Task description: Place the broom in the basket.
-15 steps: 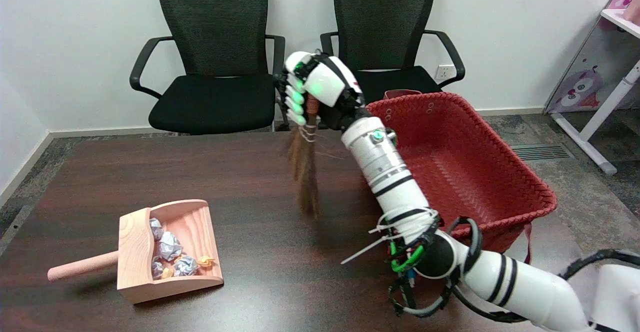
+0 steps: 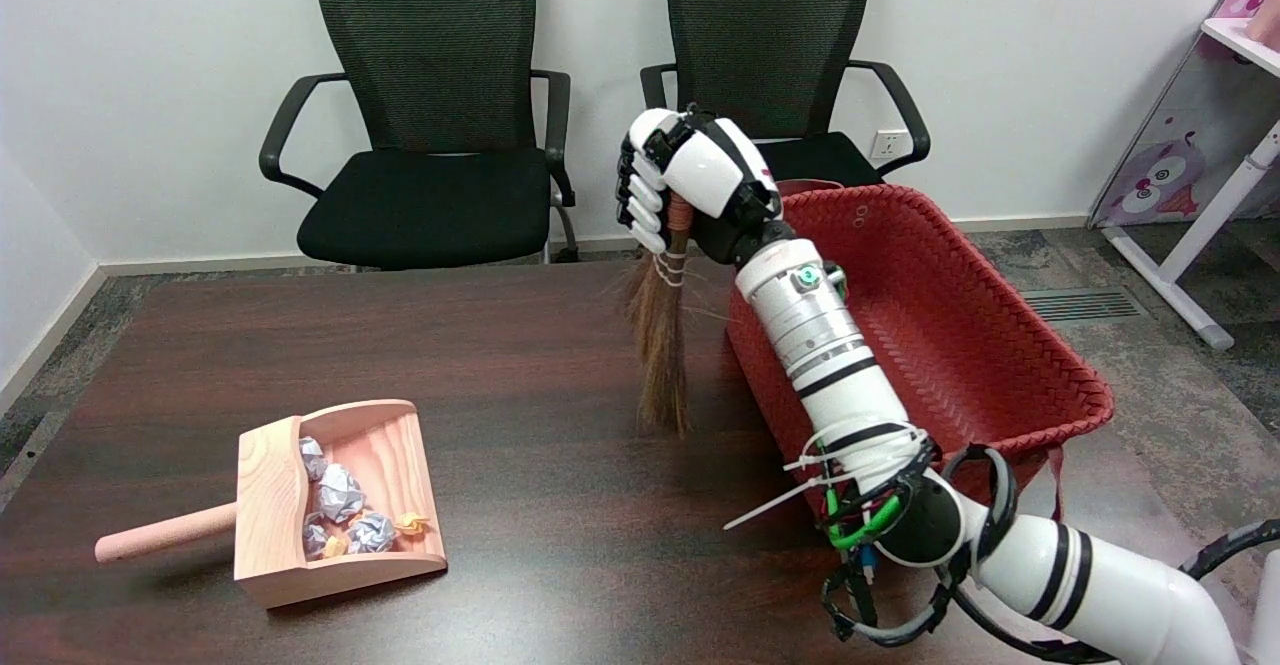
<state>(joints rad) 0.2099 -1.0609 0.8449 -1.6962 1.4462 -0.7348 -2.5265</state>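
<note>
Dark wood desk (image 2: pixel 400 365), two black office chairs (image 2: pixel 430 115) behind it. Right hand (image 2: pixel 690 175) raised above the desk, fingers clenched around the broom (image 2: pixel 662 345) handle. Bristles hang straight down below the hand, clear of the desk, just left of the red basket (image 2: pixel 960 275) wall. Wooden dustpan (image 2: pixel 335 500) with paper balls sits near left.

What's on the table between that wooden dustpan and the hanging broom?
Nothing: the head view shows bare dark table between the dustpan and the broom.
</note>
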